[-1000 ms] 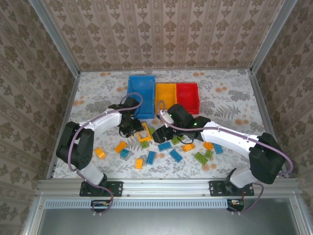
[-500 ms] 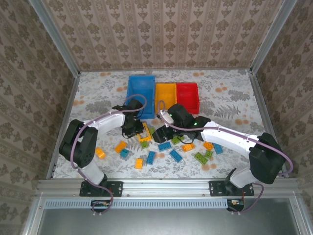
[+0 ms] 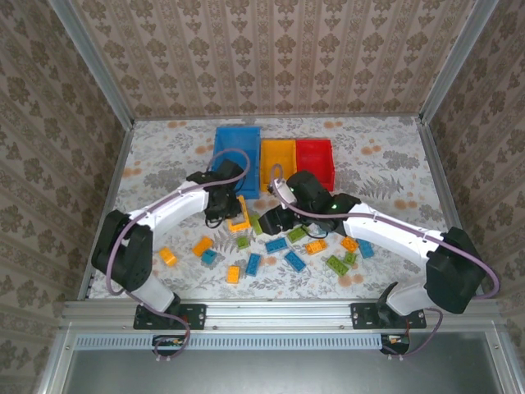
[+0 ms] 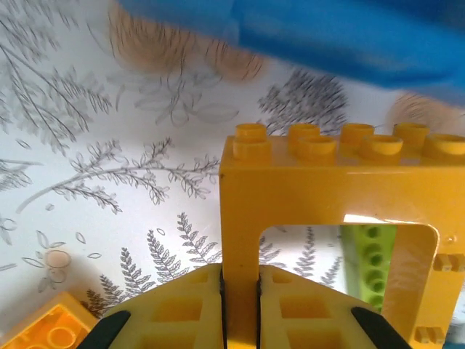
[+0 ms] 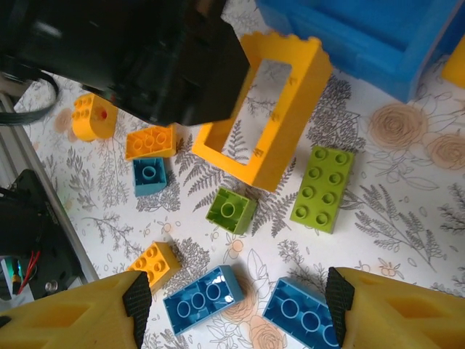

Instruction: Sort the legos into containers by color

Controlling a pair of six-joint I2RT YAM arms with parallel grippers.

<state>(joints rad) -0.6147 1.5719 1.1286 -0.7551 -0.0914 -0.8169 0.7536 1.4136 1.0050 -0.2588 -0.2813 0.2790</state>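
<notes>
**Left tool clenched on the orange frame, right tool parted over loose bricks**

Nearest the arm bases, loose legos (image 3: 253, 263) in orange, blue and lime green lie scattered flat on the patterned bench (image 3: 164, 164), some studs down. Just beyond them, the right tool (image 5: 238, 291) hangs released, its fingers spread wide with two blue bricks (image 5: 200, 297) below and nothing between them. Beside it, the left tool (image 4: 240, 291) is clenched on one long side of the orange frame (image 4: 327, 193). In the left wrist view the frame's studded bar runs across the picture, studs pointing away from the tool toward the blue bin (image 4: 327, 36). A lime green brick (image 4: 370, 265) shows through the opening. From the right wrist, the frame's (image 5: 299, 109) long axis runs diagonally toward that bin's corner. Whether it is clear of the bench cannot be told. Farthest, the blue bin (image 3: 238, 152), orange-yellow bin (image 3: 277, 160) and red bin (image 3: 314, 160) stand side by side, long axes running near to far.
</notes>
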